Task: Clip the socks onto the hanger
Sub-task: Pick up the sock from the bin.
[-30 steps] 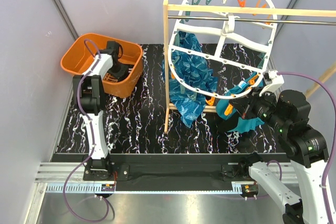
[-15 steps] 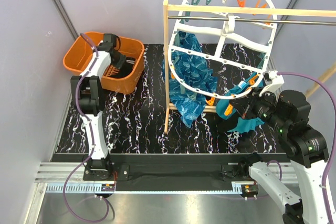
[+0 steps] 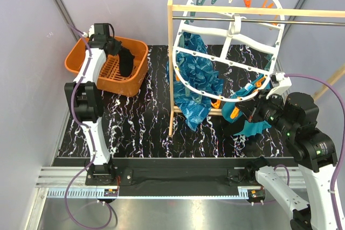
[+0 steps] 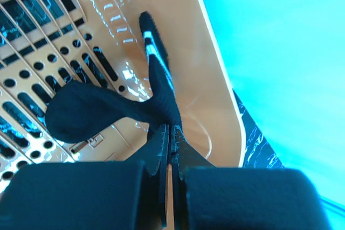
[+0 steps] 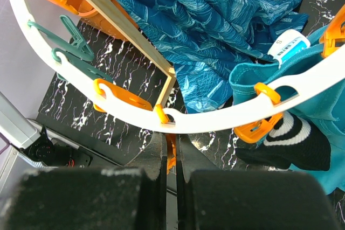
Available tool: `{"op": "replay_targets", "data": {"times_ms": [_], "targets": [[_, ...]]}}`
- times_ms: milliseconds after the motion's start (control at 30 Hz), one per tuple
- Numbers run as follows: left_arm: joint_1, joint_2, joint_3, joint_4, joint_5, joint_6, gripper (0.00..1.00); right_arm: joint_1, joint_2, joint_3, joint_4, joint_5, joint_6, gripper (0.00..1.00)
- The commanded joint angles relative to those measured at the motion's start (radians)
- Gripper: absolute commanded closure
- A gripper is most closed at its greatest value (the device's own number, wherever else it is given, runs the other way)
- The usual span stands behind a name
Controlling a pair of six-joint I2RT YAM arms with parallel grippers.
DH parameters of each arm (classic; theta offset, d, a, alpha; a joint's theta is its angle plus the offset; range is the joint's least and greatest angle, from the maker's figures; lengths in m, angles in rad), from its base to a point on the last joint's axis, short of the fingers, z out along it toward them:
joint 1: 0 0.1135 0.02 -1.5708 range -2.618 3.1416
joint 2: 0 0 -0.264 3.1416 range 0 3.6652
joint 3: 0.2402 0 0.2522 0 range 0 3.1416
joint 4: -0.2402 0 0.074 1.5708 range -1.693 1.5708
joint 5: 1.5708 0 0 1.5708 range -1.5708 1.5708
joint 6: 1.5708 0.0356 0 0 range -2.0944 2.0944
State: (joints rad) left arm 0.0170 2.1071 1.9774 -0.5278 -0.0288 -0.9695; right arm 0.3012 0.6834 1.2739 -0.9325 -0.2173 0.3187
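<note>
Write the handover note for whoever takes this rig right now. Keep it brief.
Left hand: shut on a black sock, held over the orange basket.
Right hand: shut on an orange clip at the lower rim of the hanger.
Done: one striped sock hangs from a neighbouring clip, beside the teal cloth.
Left: carry the held sock to the hanger and clip it. No more socks lie in the basket.
</note>
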Motion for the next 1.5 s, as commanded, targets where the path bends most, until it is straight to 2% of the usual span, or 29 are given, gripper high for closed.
{"op": "replay_targets", "data": {"times_ms": [0,367,533,667,800,867,967,1000,1033,1100,1167,1200,1233,1367,1467], "targets": [[0.009,-0.065,0.066,0.064,0.023,0.006,1.0,0.007,0.007,-0.016,-0.04,0.042,0.017,1.0],[0.015,-0.094,0.117,0.155,0.096,0.052,1.0,0.006,0.015,-0.021,-0.031,0.044,0.017,1.0],[0.02,-0.096,0.104,0.219,0.138,0.118,1.0,0.006,0.015,-0.021,-0.035,0.041,0.014,1.0],[0.026,-0.108,0.008,0.241,0.153,0.147,1.0,0.006,0.013,-0.022,-0.04,0.044,0.014,1.0],[0.027,-0.142,-0.152,0.258,0.145,0.153,0.98,0.006,0.007,-0.025,-0.042,0.049,0.023,1.0],[0.026,-0.15,-0.239,0.253,0.133,0.152,0.92,0.006,0.007,-0.027,-0.042,0.049,0.025,1.0],[0.032,-0.118,-0.264,0.18,0.096,0.166,0.85,0.006,0.008,-0.027,-0.042,0.047,0.026,1.0],[0.032,-0.111,-0.259,0.163,0.096,0.176,0.71,0.006,0.01,-0.025,-0.043,0.047,0.023,1.0],[0.032,-0.104,-0.253,0.151,0.08,0.19,0.65,0.007,0.011,-0.025,-0.045,0.048,0.025,1.0],[0.032,-0.093,-0.224,0.089,0.058,0.224,0.63,0.006,0.01,-0.028,-0.043,0.045,0.026,1.0],[0.034,-0.116,-0.232,0.074,0.032,0.242,0.58,0.006,0.01,-0.03,-0.042,0.045,0.028,1.0],[0.034,-0.127,-0.238,0.08,0.027,0.256,0.53,0.006,0.01,-0.031,-0.043,0.047,0.031,1.0],[0.034,-0.131,-0.236,0.077,-0.021,0.256,0.42,0.006,0.01,-0.034,-0.04,0.045,0.031,1.0],[0.041,-0.108,-0.184,0.089,-0.017,0.253,0.3,0.007,0.011,-0.047,-0.028,0.038,0.043,1.0],[0.038,0.009,-0.013,0.022,0.023,0.275,0.31,0.006,0.016,-0.05,-0.026,0.039,0.04,1.0]]}}
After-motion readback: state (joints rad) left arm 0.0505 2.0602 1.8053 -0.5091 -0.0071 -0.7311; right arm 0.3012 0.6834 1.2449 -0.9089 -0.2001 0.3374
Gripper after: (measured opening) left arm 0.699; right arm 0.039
